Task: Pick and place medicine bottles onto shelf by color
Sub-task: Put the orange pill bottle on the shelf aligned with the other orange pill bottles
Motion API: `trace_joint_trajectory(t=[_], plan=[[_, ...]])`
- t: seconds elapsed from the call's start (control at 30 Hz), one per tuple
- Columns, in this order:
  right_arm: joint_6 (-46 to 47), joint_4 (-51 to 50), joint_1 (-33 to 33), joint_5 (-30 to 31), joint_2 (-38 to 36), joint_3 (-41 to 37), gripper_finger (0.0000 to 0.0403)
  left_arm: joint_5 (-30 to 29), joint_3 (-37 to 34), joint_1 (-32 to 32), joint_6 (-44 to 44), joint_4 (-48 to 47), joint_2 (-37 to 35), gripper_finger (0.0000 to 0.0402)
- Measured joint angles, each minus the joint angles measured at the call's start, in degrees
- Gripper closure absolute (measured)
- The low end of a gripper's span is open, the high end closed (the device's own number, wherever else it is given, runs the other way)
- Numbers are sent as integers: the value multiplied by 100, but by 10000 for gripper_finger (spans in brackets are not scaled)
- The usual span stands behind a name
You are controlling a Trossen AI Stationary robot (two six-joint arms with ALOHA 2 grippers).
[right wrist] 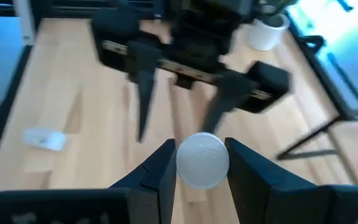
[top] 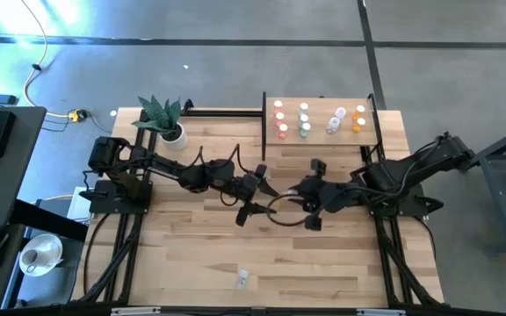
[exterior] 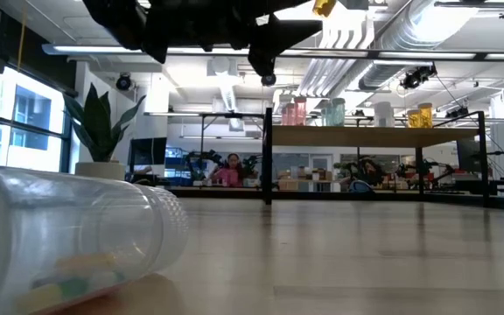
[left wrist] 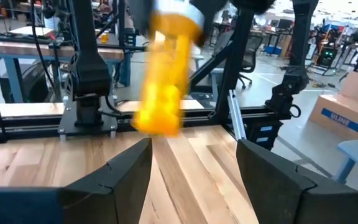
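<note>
- A clear bottle (top: 242, 279) lies on its side close to the table's (top: 191, 254) near edge, about midway along it, well apart from both arms; in the low view it fills the near left (exterior: 68, 236), with pale tablets inside.
- The left arm reaches from its base at the table's left edge toward the middle, elbow bent, wrist held above the boards. The left gripper (top: 255, 191) has its fingers (left wrist: 126, 171) spread wide and grasps nothing.
- Just ahead of those spread fingers hangs an orange bottle (left wrist: 163, 81), tilted and blurred, its white cap pointing toward the right arm.
- The right arm reaches from the table's right edge toward the middle, held high, so the two grippers face each other near the table's centre. The right gripper (top: 313, 195) is clamped on the orange bottle's cap; the right wrist view shows the round white cap (right wrist: 202, 160) pinched between its fingers (right wrist: 160, 168), with the left gripper's open fingers beyond.
- The shelf (top: 319, 107) stands at the far edge, right of centre. On it bottles stand in columns: red (top: 280, 120), green (top: 304, 120), clear (top: 336, 120) and orange (top: 358, 118).
- A plant (top: 167, 118) in a white pot sits near the far left corner.
</note>
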Motion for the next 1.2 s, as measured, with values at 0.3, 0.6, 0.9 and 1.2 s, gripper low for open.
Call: trace_joint_trajectory(t=[0.3, 0.6, 0.9, 1.2], plan=[[520, -970, -62, 1386, -584, 0, 295, 2, 0, -23, -2, -35, 0, 177], [1836, -2342, -704, 2264, -1106, 0, 295, 2, 0, -23, -2, -31, 0, 177], [2709, -3311, -2115, 2269, -1265, 0, 295, 2, 0, -23, -2, -33, 0, 177], [3523, -4335, -3281, 1343, -1265, 0, 295, 2, 0, -23, -2, -61, 0, 177]])
